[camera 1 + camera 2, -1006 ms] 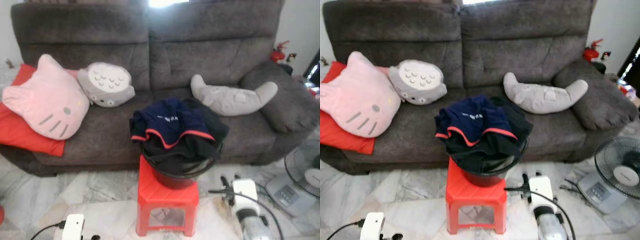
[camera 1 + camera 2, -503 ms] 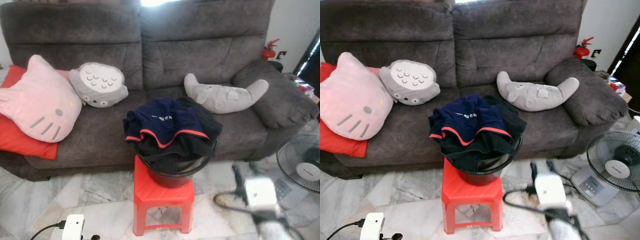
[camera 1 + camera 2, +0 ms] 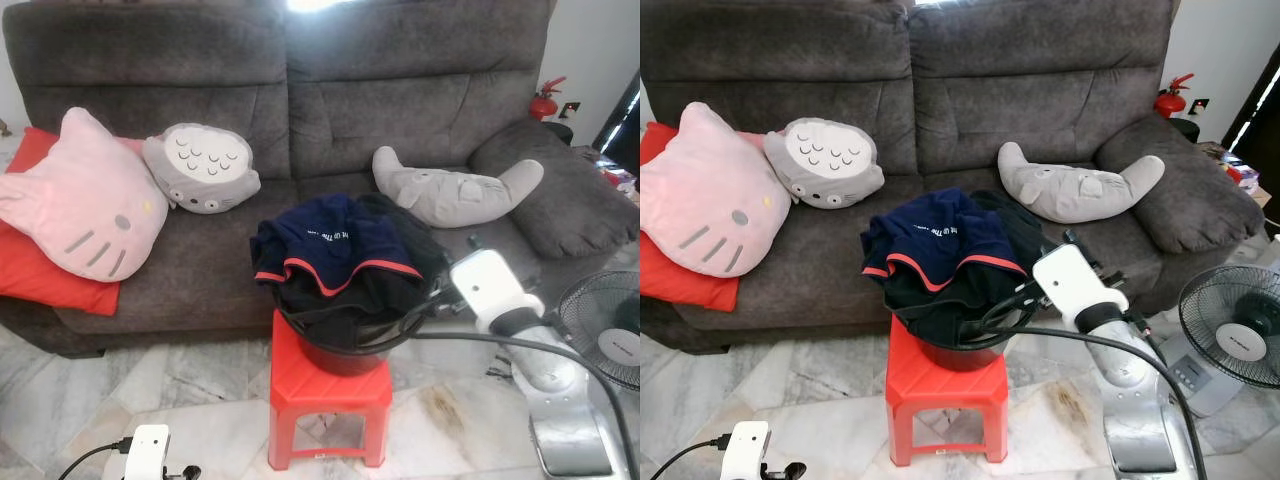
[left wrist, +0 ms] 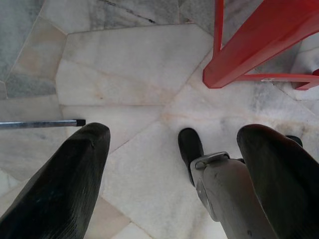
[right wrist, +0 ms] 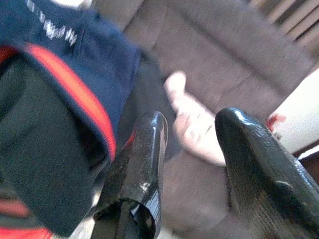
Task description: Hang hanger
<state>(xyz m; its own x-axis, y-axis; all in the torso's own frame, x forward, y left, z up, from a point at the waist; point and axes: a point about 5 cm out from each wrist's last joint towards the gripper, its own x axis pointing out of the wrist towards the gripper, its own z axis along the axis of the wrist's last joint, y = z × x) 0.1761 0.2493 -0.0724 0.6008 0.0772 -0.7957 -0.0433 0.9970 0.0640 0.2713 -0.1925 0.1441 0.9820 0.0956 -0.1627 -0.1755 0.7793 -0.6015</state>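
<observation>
A heap of dark clothes [image 3: 335, 245], navy with a red-trimmed edge, spills out of a black bucket [image 3: 345, 350] standing on a red stool [image 3: 330, 395] in front of the sofa. My right gripper [image 3: 1025, 295] is raised beside the bucket's right rim, level with the clothes. In the right wrist view the right gripper [image 5: 194, 119] is open with nothing between its fingers, the navy cloth [image 5: 75, 55] just ahead of it. My left gripper [image 4: 174, 164] hangs open over the marble floor beside the stool's leg [image 4: 259, 45].
A grey sofa [image 3: 400, 90] carries a pink cat cushion [image 3: 85, 195], a round grey plush [image 3: 205, 170], a long grey plush [image 3: 455, 190] and a red cushion [image 3: 560, 185]. A floor fan [image 3: 605, 330] stands at the right. A cable [image 3: 520, 345] trails along my right arm.
My right arm has risen from near the floor up to the bucket's right side. The camera has shifted a little. The clothes and the left arm have not moved.
</observation>
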